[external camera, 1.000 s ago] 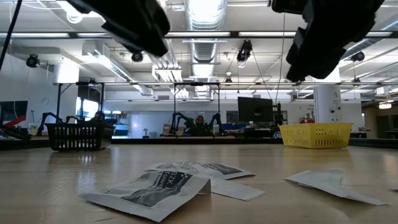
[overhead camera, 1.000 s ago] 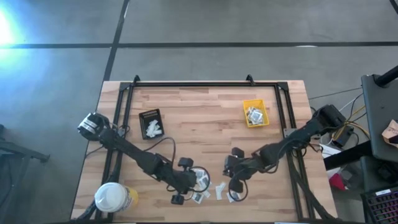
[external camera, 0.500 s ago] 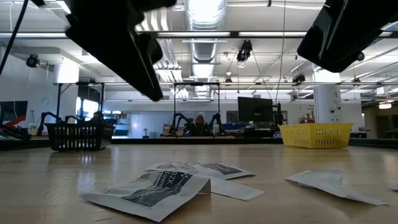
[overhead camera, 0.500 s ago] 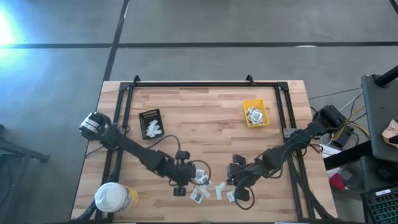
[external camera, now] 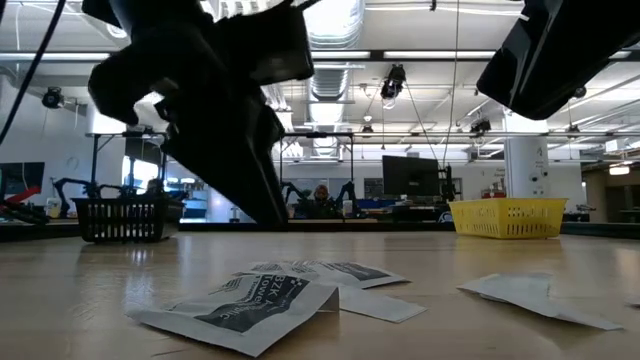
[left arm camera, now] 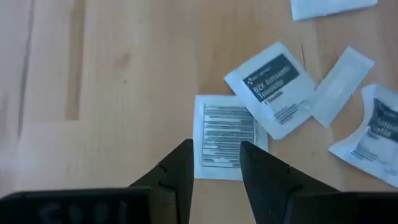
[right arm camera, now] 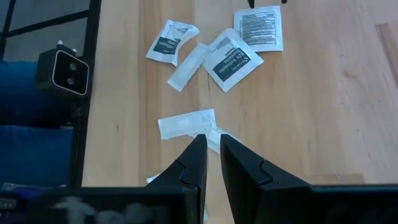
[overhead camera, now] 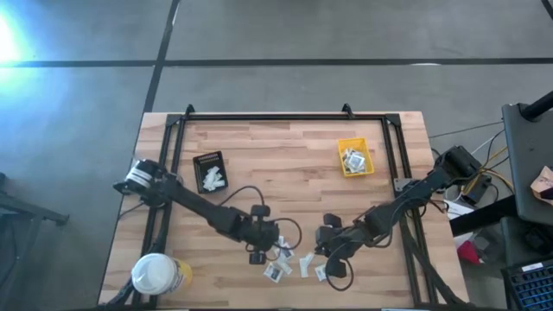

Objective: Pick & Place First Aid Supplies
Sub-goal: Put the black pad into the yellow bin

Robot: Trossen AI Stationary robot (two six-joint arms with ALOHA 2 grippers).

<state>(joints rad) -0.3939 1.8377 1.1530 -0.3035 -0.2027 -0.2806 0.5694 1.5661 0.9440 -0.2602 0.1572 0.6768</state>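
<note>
Left wrist view is showing the left gripper (left arm camera: 214, 163) hanging with parted, empty fingers over a printed packet (left arm camera: 227, 137) among loose packets near the table's near edge. The right gripper (right arm camera: 210, 158), nearly closed, is gripping nothing. Thin, light, probably slippery: pinch an edge.

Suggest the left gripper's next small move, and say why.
Probably lower straight down and close. The left gripper is open, its fingers straddling the near edge of a packet lying print side up, flat on the table and not yet gripped. The right gripper hangs over other packets.
</note>
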